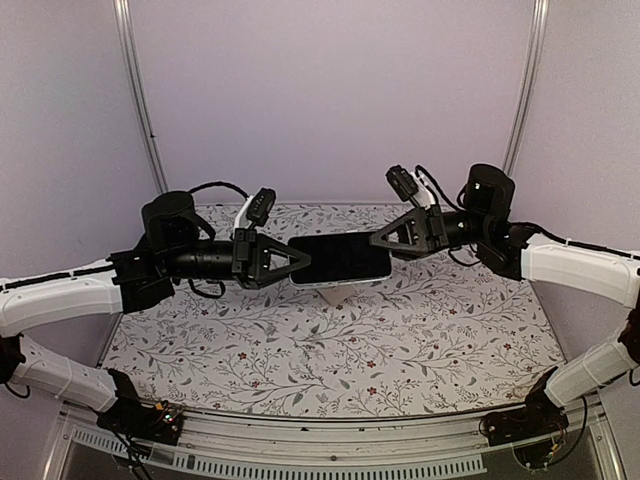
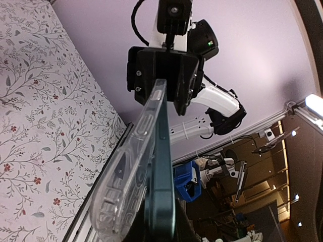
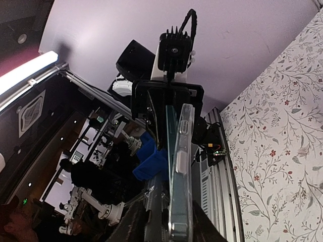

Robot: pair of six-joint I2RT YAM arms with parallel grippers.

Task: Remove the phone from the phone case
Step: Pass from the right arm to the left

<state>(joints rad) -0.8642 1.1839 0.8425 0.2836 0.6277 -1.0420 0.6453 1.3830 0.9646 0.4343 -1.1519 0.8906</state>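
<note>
**A:** Starting from above: where is the phone (image 1: 340, 256)?

**B:** It is in the air over the table (image 1: 300, 350), tilted with its dark face up, slung between the two arms. The left gripper (image 1: 298, 262) has its left end and the right gripper (image 1: 378, 240) its right end. The pale rim of the phone case (image 1: 335, 287) shows along the near edge.

**A:** And the danger?

**B:** A drop. If one end lets go while the other hold is shallow, the whole thing tips down onto the table.

**A:** What does the left wrist view show?

**B:** Seen edge on, the clear phone case (image 2: 132, 161) bows away from the dark phone (image 2: 162, 191) at the near end. Both meet at the far end, inside the right gripper (image 2: 162, 83). The left gripper's jaws are together on the near end. I judge they hold the phone, though the frame's bottom edge cuts them off.

**A:** So what is the risk there?

**B:** If they pinch the phone case along with the phone, pulling apart only stretches the plastic. It may snap back on, or twist the phone loose.

**A:** And the right wrist view?

**B:** The phone (image 3: 168, 151) and phone case (image 3: 182, 171) run side by side down between the right gripper's jaws, with the phone case on the table side. Those jaws stand slack. As they are slack, the phone case can slip out. Then everything hangs from the left gripper (image 3: 169, 103) alone.
</note>
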